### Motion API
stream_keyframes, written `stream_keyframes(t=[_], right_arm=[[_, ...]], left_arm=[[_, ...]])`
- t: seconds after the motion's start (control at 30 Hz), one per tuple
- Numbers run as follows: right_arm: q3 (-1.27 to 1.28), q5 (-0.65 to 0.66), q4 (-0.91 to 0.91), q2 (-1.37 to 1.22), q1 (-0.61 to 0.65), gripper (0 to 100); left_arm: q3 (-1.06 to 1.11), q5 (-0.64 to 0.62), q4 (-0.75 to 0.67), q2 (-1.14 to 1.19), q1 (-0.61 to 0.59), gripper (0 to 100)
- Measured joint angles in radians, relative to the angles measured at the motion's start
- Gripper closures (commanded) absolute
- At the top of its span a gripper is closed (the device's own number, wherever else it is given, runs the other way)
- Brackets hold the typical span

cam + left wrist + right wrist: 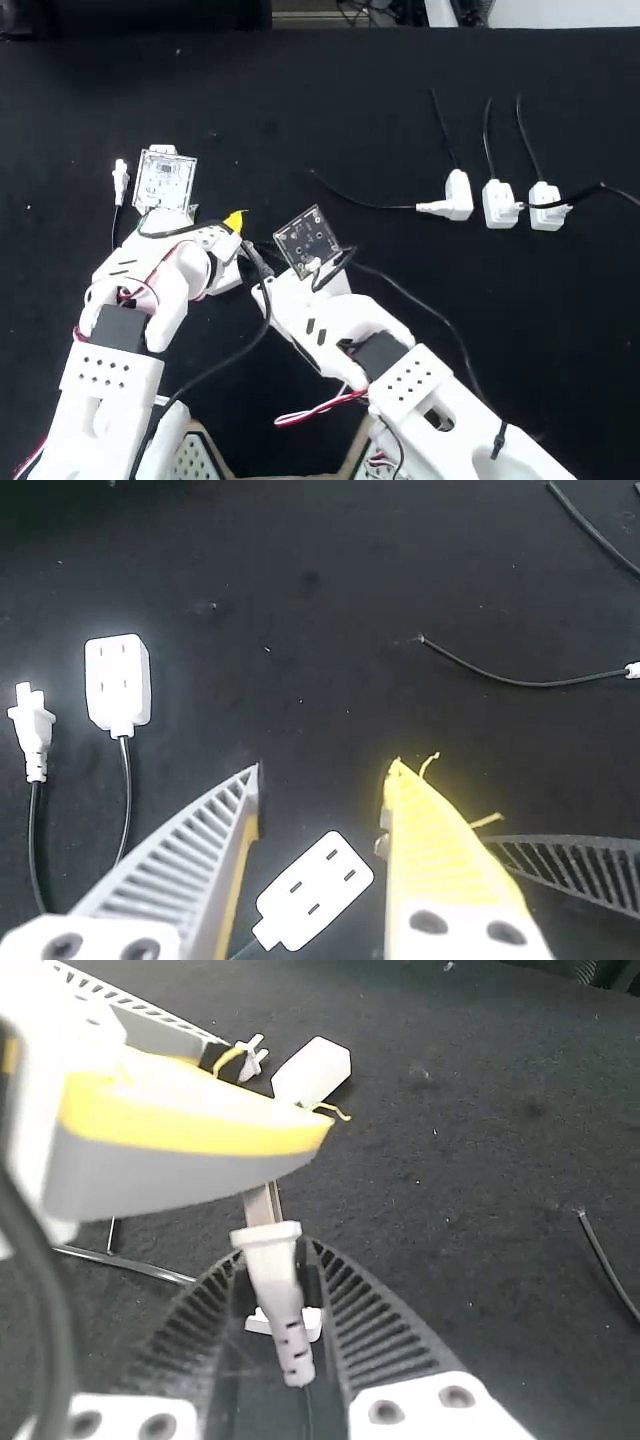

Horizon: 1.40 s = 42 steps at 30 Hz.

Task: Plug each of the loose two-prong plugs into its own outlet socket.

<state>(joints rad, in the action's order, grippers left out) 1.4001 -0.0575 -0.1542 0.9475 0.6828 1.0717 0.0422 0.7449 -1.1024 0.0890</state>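
My right gripper (275, 1257) is shut on a white two-prong plug (280, 1295), held just above the black table. Close in front of it is my left gripper's yellow finger (180, 1125). In the left wrist view my left gripper (322, 770) stands open, with a white outlet socket (315, 890) lying on the table between its fingers. A second white socket (118, 680) on a black cord lies farther off, beside a loose white plug (30, 725). In the high view that plug (120, 180) lies at the far left.
Three white sockets on black cords lie in a row at the right (458, 195), (497, 203), (545, 207), with plugs at them. A thin black cord (355, 203) runs across the table's middle. The table (330, 100) is black cloth.
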Motion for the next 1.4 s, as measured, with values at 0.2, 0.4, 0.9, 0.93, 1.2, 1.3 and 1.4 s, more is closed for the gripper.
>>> stream_keyframes(t=[0.2,0.4,0.9,0.93,1.2,1.3,1.4], right_arm=[[0.0,0.0,0.0,0.0,0.0,98.8],[0.002,0.0,-0.037,0.054,-0.002,98.8],[0.021,0.002,-0.072,0.121,-0.002,98.8],[0.025,0.002,-0.072,0.123,-0.002,98.8],[0.026,0.069,-0.215,0.133,-0.009,98.8],[-0.032,0.075,-0.256,0.057,-0.008,98.8],[-0.123,0.1,-0.298,-0.068,-0.008,98.8]], left_arm=[[0.028,0.0,-0.023,-0.009,0.0,80],[0.084,0.002,-0.103,-0.011,-0.005,80],[0.087,0.002,-0.104,-0.012,-0.018,80],[0.078,0.002,-0.103,-0.011,-0.018,80],[-0.081,0.005,0.006,0.002,-0.13,80],[-0.112,0.005,0.084,0.002,-0.201,80],[-0.114,0.005,0.163,0.002,-0.284,80]])
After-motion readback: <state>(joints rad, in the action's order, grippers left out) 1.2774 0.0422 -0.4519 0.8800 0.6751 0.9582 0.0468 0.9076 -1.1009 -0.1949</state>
